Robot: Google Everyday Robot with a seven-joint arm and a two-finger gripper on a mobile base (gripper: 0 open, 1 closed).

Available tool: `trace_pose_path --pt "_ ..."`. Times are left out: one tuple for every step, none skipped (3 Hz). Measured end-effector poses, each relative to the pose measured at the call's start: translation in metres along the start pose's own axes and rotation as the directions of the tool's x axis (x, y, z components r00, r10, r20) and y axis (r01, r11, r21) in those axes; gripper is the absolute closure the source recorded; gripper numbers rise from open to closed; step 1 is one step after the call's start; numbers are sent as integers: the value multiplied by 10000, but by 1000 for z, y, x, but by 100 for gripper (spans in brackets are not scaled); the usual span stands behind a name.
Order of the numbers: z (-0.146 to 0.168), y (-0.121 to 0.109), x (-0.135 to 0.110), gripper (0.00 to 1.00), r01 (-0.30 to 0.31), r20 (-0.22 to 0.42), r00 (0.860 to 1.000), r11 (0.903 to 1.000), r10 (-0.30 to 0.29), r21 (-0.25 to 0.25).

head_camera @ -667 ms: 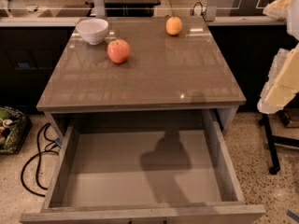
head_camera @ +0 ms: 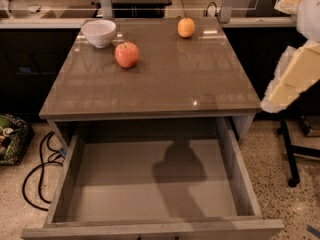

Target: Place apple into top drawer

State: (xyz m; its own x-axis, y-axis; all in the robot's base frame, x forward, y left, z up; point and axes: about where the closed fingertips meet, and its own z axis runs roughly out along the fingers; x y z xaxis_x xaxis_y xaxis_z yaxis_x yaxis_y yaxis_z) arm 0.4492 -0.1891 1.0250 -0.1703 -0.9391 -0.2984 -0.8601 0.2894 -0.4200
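Note:
The apple (head_camera: 127, 54) is red-pink with a short stem and sits on the glossy tabletop at the back left, just in front of a white bowl. The top drawer (head_camera: 70, 174) is pulled out below the table's front edge, with a bare flat grey bottom showing and nothing in it. My gripper (head_camera: 274, 98), a cream and white piece of the arm, hangs at the right edge of the view, beside and above the table's right front corner. It is well away from the apple and holds nothing that I can see.
A white bowl (head_camera: 99, 32) stands behind the apple. A small orange fruit (head_camera: 186, 27) sits at the back right of the table (head_camera: 165, 84). Black cables (head_camera: 37, 171) and a bag (head_camera: 10, 136) lie on the floor at left. A black stand leg (head_camera: 290, 154) is at right.
My gripper has shifted slightly left and up at the right edge. The apple, bowl, orange fruit and drawer have not moved.

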Motion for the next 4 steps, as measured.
trace_pose_path --pt "40 -12 -21 0 -1135 1633 9801 9935 1124 -25" --pt "82 -26 -47 0 -1868 3710 9094 9816 1882 -399" --pt "107 -46 -77 0 -2094 5693 8003 9774 1884 -291" --pt "101 -59 -101 0 -2224 6448 7456 9750 1684 25"
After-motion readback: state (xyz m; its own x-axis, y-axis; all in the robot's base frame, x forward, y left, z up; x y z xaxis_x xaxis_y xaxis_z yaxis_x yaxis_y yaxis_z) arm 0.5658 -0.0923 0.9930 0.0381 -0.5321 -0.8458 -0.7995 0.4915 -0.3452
